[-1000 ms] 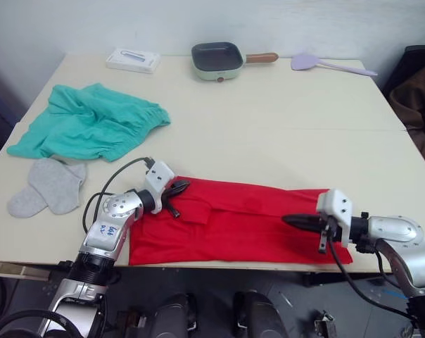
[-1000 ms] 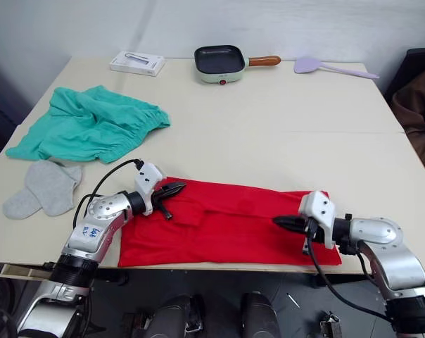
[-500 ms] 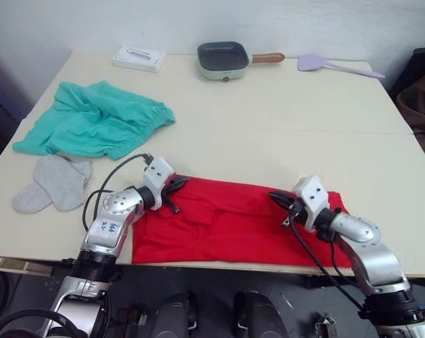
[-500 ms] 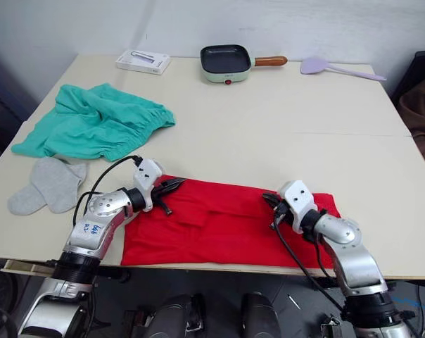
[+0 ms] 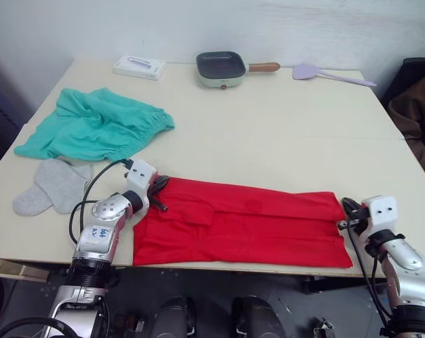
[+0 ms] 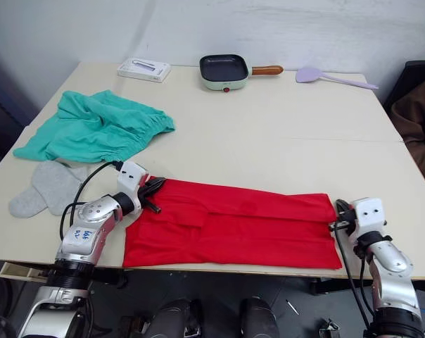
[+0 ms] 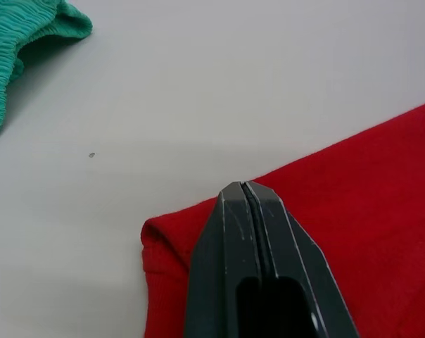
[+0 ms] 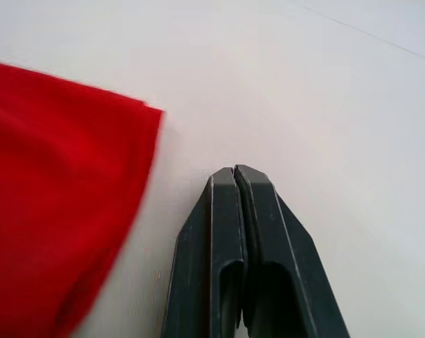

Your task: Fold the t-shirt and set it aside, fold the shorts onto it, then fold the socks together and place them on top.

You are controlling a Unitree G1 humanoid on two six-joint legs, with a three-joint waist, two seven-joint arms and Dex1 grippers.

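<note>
The red t-shirt [image 5: 248, 224] lies folded into a long strip along the table's front edge. My left gripper [image 5: 159, 184] is shut, its tips [image 7: 244, 185] resting over the strip's left far corner. Nothing red shows between its fingers. My right gripper [image 5: 347, 207] is shut too, on bare table [image 8: 325, 105] just past the t-shirt's right end [image 8: 65, 183], holding nothing. The teal shorts [image 5: 93, 127] lie crumpled at the left. The two grey socks [image 5: 51, 186] lie side by side in front of them.
At the table's far edge stand a white box [image 5: 138, 67], a small green pan [image 5: 219, 68] with a wooden handle, and a purple spatula [image 5: 325, 72]. Dark and brown cloth [image 5: 415, 98] is beyond the right edge. The t-shirt's near edge runs close to the table's front edge.
My right gripper has swung from over the t-shirt's right part out past its right end. The left gripper has moved slightly left to the left corner. The camera shifted slightly.
</note>
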